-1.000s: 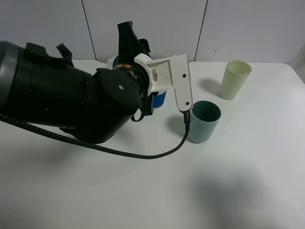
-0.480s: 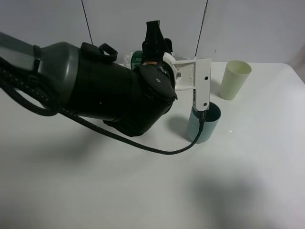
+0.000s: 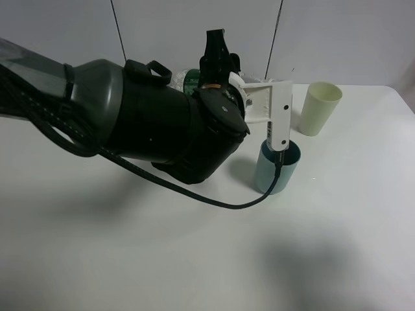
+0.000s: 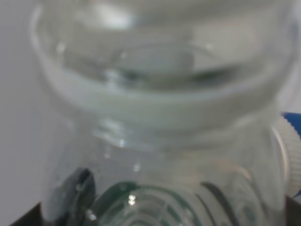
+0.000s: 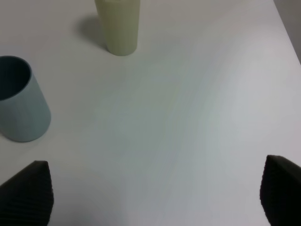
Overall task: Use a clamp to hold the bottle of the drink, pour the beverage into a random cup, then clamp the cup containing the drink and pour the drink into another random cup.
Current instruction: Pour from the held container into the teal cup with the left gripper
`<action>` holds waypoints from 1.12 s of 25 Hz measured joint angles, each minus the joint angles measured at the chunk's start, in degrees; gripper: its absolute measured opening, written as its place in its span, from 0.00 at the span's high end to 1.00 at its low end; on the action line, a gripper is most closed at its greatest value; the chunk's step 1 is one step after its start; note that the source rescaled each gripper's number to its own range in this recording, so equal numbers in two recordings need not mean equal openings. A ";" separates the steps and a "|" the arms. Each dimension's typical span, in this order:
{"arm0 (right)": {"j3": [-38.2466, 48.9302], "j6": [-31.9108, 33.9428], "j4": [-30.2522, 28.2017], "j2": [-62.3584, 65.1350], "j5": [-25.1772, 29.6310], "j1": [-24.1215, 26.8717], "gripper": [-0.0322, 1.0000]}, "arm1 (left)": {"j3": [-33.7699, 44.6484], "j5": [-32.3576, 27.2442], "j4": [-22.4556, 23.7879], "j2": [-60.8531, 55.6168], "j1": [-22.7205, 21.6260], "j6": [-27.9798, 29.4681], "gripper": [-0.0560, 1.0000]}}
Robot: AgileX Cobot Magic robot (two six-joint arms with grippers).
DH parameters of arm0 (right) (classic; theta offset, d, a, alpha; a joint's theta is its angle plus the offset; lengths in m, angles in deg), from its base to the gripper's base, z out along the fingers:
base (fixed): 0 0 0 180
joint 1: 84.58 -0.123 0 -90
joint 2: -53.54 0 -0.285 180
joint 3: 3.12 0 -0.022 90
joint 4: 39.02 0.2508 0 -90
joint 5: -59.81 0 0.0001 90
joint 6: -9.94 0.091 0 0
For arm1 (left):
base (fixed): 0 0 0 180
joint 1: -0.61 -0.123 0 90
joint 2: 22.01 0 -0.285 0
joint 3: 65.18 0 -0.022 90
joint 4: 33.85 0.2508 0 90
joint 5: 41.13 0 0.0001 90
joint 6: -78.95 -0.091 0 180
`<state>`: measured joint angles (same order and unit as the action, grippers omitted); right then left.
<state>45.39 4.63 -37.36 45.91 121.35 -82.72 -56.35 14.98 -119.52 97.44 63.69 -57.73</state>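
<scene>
My left gripper [image 3: 216,55] is raised at the back of the table and is shut on the bottle [image 3: 189,78]. The bottle's green label and clear body peek out behind the bulky black arm. In the left wrist view the bottle [image 4: 155,141] fills the picture, clear and blurred, with clear liquid inside. The teal cup [image 3: 277,170] stands just right of that arm, under its white camera bracket [image 3: 275,111]. In the right wrist view my right gripper [image 5: 155,197] stands open over bare table, with the teal cup [image 5: 19,108] ahead and apart from it.
A pale yellow-green cup [image 3: 319,107] stands at the back right, also shown as the pale cup [image 5: 120,26]. A black cable [image 3: 214,202] loops from the bracket across the table. A white ribbed rim with blue [image 4: 290,155] shows beside the bottle.
The left arm has swung right with the bottle, bringing its bracket over the teal cup. The blue-banded cup is now hidden behind the arm. The cups have not moved.
</scene>
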 joint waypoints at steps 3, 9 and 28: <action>0.00 0.00 0.00 0.00 0.00 0.00 0.39 | 0.00 0.00 -0.04 0.00 0.00 -0.41 0.93; 0.00 0.00 0.00 0.00 0.00 0.00 0.39 | 0.00 0.00 -0.33 0.06 0.00 -0.41 0.93; 0.00 0.00 0.00 0.00 0.00 0.00 0.39 | -4.56 0.73 0.18 3.43 0.00 -5.65 0.93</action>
<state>45.39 4.63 -37.36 45.91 121.35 -82.72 -60.92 15.71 -119.33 100.86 63.69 -63.38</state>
